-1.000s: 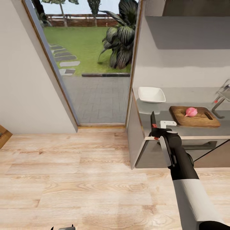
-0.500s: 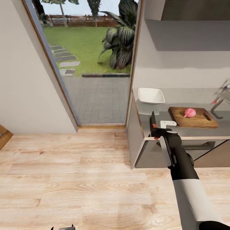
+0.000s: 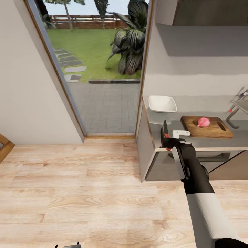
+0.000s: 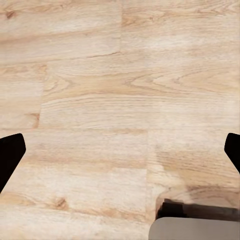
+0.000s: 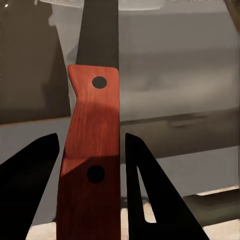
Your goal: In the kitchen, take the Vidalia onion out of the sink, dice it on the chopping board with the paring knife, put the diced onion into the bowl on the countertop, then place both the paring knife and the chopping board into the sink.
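Right tool (image 3: 167, 142): clamped on paring knife (image 3: 165, 130), unmoved. View has crept; Vidalia onion (image 3: 203, 122) waits on chopping board (image 3: 206, 127). Left tool (image 4: 120, 150): wide.

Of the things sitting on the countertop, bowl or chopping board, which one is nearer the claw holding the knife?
The chopping board, carrying the pink onion. The white bowl lies farther back, by the countertop's door-side end. The right claw grips the paring knife.
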